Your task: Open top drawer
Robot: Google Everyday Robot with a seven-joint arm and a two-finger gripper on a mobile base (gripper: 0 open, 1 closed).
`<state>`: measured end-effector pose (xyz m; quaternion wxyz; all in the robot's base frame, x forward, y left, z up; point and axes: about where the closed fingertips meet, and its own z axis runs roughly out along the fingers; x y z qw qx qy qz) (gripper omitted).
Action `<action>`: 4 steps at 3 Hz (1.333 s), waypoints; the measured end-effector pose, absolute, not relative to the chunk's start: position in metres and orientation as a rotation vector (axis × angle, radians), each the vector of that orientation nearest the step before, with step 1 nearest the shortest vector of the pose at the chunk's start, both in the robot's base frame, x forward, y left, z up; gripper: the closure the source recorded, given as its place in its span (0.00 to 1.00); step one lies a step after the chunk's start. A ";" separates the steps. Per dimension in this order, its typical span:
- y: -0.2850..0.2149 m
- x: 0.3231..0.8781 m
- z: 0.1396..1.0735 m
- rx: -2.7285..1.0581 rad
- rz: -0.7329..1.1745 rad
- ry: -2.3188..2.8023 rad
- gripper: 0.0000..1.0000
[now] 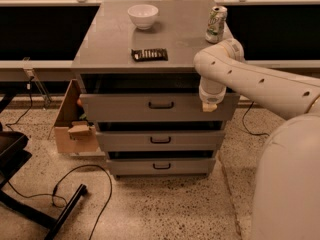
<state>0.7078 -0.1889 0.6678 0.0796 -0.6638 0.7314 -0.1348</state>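
The top drawer (pixel 125 107) is the widest grey drawer front of the cabinet, with a small black bar handle (pixel 161 104) at its middle. A dark gap shows between its upper edge and the cabinet top, and the front stands slightly forward of the two narrower drawers below. My gripper (pixel 209 106) hangs from the white arm, which comes in from the right. It points down in front of the right part of the top drawer's front, well to the right of the handle. I cannot tell whether it touches the drawer.
On the cabinet top (pixel 105 39) stand a white bowl (pixel 143 15), a soda can (pixel 216 24) and a flat black object (pixel 149 54). An open cardboard box (pixel 75 121) sits at the cabinet's left. Cables (pixel 75 184) and a black chair base (pixel 15 154) lie on the floor.
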 end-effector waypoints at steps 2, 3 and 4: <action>-0.189 0.708 0.682 -1.986 -0.403 2.188 0.00; -0.189 0.708 0.682 -1.986 -0.403 2.188 0.00; -0.189 0.706 0.669 -1.988 -0.368 2.206 0.00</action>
